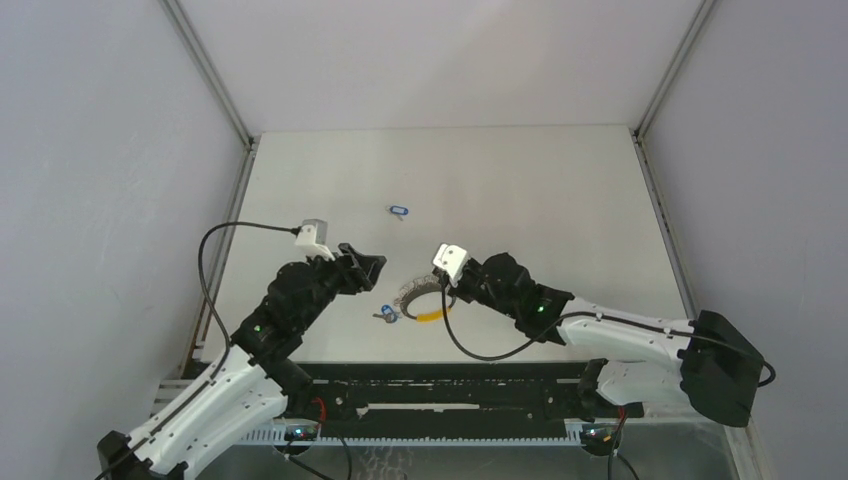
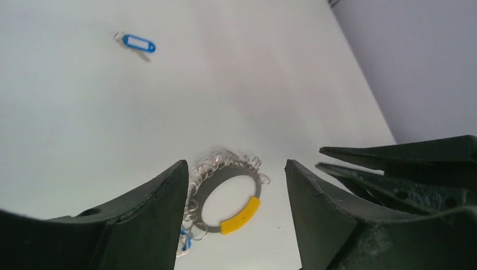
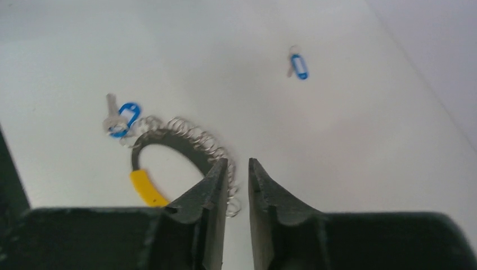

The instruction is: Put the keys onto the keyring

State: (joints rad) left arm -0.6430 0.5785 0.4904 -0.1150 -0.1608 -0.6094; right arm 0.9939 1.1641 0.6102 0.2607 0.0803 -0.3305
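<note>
Lying on the white table (image 1: 520,190), the grey, yellow-patched metal keyring (image 1: 412,292) has one blue-headed silver key (image 1: 386,313) beside it at 8 o'clock and another key (image 1: 399,210) well apart at 11. The left gripper (image 2: 236,164) gapes wide and empty at 10. The right gripper (image 3: 237,162), barely parted and holding nothing, crowds the ring's 2 o'clock rim.

Soft, even light fills all three views, brightest on the white table (image 1: 520,180); shadows are faint and diffuse, a pale one under the keyring (image 2: 228,194); no hard glare; both wrist views look softer; the right gripper's fingers (image 3: 211,191) read dark and blurred near the lens; the far blue key (image 2: 136,44) is slightly fuzzy.
</note>
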